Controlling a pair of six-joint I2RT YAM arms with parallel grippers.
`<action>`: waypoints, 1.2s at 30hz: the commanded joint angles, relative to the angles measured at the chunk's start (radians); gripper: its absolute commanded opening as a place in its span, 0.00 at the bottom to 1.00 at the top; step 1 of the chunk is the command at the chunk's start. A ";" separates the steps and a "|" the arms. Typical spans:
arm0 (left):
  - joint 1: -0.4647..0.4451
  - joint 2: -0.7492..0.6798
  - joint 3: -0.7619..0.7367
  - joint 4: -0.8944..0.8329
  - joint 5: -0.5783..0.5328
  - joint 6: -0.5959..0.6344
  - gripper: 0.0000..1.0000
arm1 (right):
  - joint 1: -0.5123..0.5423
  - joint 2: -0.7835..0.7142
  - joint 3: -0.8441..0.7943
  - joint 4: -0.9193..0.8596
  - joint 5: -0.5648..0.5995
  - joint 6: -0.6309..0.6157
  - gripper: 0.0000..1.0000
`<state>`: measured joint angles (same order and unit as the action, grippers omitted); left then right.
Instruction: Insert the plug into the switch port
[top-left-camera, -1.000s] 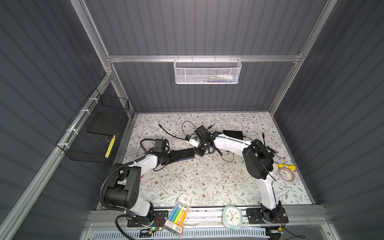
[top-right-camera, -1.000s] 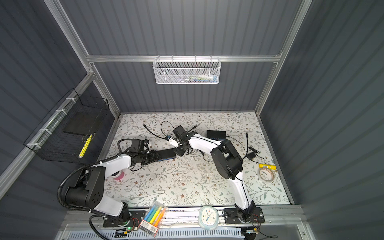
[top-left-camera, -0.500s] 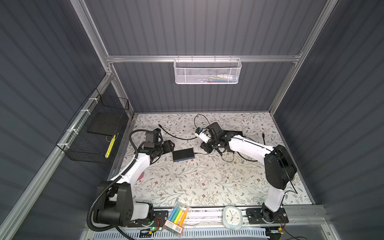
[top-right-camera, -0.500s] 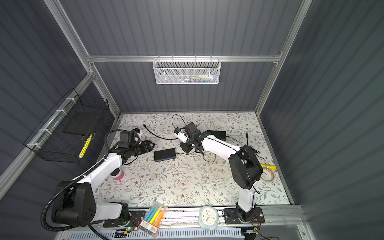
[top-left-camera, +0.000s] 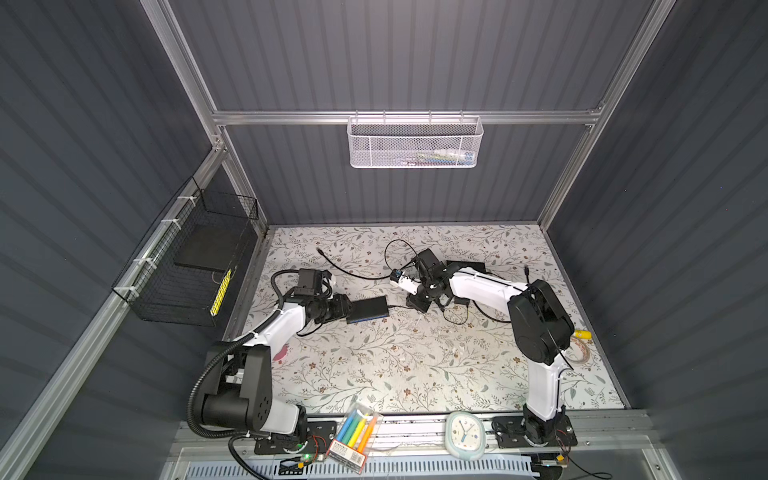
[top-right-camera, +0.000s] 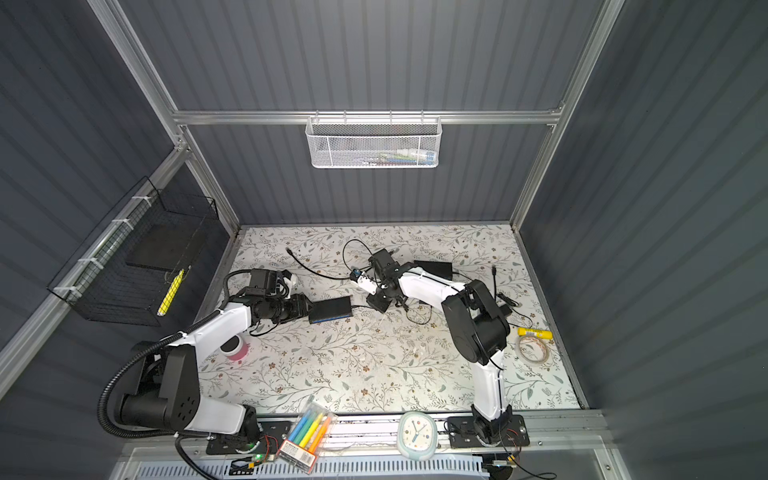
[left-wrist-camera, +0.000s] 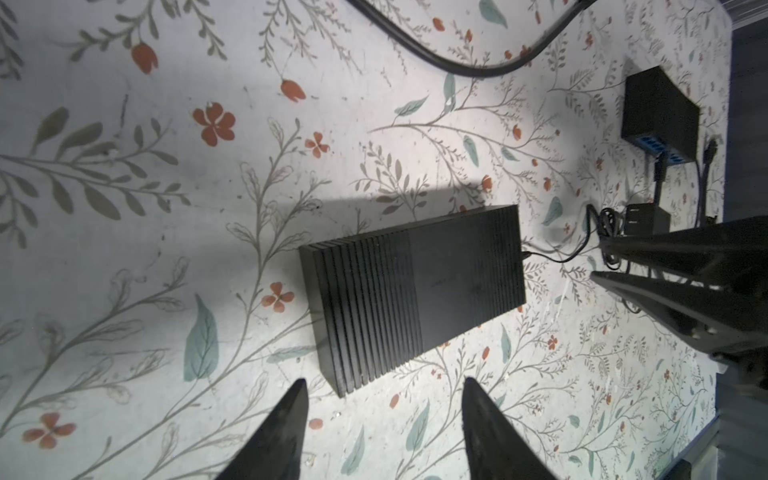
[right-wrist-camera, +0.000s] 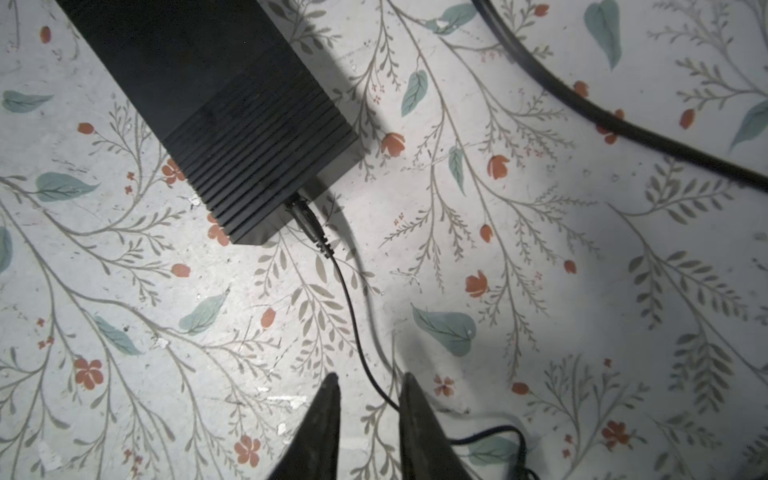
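Observation:
The switch (top-left-camera: 368, 309) (top-right-camera: 331, 309) is a flat black ribbed box lying on the floral mat. A small black plug (right-wrist-camera: 305, 220) (left-wrist-camera: 525, 253) sits in the end of the switch (right-wrist-camera: 216, 104) that faces my right gripper, and its thin cable trails away over the mat. My left gripper (left-wrist-camera: 385, 382) (top-left-camera: 347, 309) is open and empty, just short of the opposite end of the switch (left-wrist-camera: 411, 299). My right gripper (right-wrist-camera: 370, 378) (top-left-camera: 417, 305) is open a little, a short way back from the plug; the thin cable lies on the mat under its tips.
A thick black cable (top-left-camera: 345, 268) curves behind the switch. A second black box with blue ports (left-wrist-camera: 660, 116) sits at the back by the right arm. A pink roll (top-right-camera: 232, 347) lies under the left arm. A yellow marker (top-left-camera: 582, 333) and a tape ring (top-left-camera: 582, 353) lie far right.
Both grippers were at the switch a second ago and then drew apart. The left gripper has since come back up to the switch's end. The plug stays in the switch.

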<state>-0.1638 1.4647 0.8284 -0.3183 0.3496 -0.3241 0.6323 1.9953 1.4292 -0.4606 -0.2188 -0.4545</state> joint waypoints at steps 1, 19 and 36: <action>-0.002 0.033 0.050 -0.045 -0.042 0.022 0.59 | 0.003 0.032 0.026 -0.014 -0.059 -0.073 0.28; -0.022 0.147 0.072 0.031 0.013 -0.004 0.56 | 0.015 0.178 0.188 -0.060 -0.096 -0.144 0.27; -0.026 0.184 0.074 0.091 0.038 -0.018 0.55 | 0.049 0.214 0.212 -0.112 -0.139 -0.152 0.21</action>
<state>-0.1825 1.6325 0.8810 -0.2382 0.3676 -0.3332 0.6762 2.1765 1.6188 -0.5400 -0.3355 -0.6033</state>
